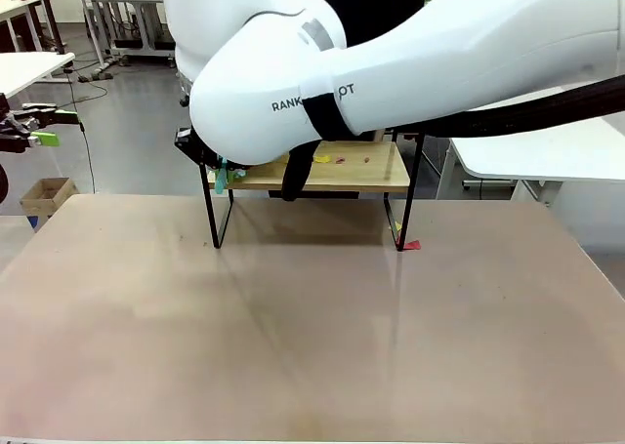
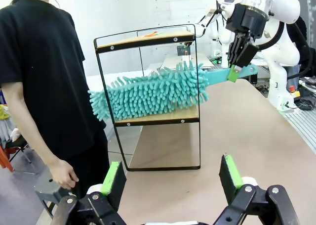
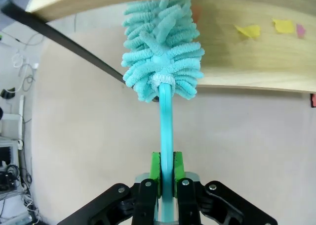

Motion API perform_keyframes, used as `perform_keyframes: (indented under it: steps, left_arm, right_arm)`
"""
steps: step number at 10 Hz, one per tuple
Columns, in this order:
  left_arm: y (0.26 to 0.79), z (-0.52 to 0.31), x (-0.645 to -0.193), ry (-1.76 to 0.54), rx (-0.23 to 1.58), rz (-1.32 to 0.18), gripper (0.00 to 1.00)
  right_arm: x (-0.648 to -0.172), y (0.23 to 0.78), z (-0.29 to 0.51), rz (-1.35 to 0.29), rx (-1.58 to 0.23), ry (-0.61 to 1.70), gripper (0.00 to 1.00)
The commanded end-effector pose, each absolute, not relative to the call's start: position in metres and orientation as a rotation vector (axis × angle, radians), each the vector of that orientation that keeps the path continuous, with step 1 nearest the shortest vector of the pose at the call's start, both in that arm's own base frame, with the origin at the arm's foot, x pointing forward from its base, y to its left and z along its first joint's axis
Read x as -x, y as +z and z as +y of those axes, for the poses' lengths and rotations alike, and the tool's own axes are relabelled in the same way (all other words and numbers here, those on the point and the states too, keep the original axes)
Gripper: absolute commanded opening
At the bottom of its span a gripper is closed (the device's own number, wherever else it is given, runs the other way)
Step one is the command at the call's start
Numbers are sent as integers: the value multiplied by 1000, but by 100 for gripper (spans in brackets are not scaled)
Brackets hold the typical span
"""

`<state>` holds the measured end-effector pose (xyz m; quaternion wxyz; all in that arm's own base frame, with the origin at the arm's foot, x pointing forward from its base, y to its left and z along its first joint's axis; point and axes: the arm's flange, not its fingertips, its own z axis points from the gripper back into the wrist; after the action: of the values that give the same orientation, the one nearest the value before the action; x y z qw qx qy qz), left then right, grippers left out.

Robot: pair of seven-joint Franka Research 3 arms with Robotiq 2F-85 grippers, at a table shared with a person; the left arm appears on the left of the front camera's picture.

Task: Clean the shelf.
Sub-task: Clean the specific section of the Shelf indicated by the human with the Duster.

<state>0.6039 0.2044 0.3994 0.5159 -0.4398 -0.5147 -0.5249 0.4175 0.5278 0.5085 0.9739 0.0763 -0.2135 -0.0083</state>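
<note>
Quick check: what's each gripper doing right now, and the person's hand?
Left gripper: open, empty.
Right gripper: closed on the teal duster, gripping its handle.
Person's hand: hangs loosely curled, appears empty.

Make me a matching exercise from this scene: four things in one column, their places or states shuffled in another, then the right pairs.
Things:
1. duster
2. left gripper
3. right gripper
4. red scrap

Places or states:
A. open, holding nothing
B. on the table beside a leg of the shelf
C. shut on the teal handle
D. fluffy head between the two boards

Pairs: 1-D, 2-A, 3-C, 4-B
</note>
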Motion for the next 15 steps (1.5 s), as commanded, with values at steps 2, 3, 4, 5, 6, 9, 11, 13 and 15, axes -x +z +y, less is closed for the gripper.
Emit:
perform_keyframes:
  steps: [2,3,4,5,6,9,11,13,15]
  left_arm:
    - [402,204,-603,-1274,1052,-1248,100]
    - [402,204,-603,-1274,1052,-1248,100]
    - [402,204,-603,-1274,1052,-1248,100]
    - [402,204,-603,-1274,1052,-1248,100]
    - [402,204,-603,-1274,1052,-1248,100]
    - [402,204,-603,-1274,1052,-1248,100]
    - [402,204,-603,-1274,1052,-1248,100]
    - [402,204,-603,-1274,1052,-1248,100]
    - [402,204,-603,-1274,1052,-1248,100]
  right_arm:
    - [-417,501,523,-404,-171,-38,13]
    - [-410,507,522,-387,-201,35,13]
    - [-421,499,527,-413,-146,-25,13]
    - [-421,499,527,-413,-146,-25,13]
    - [-421,499,527,-413,-146,-25,13]
    - [-425,497,514,-387,-160,-41,13]
    - [-426,500,484,-364,-164,-79,13]
    - [-424,507,458,-350,-144,-111,13]
    - [-422,509,422,-323,-124,-159,13]
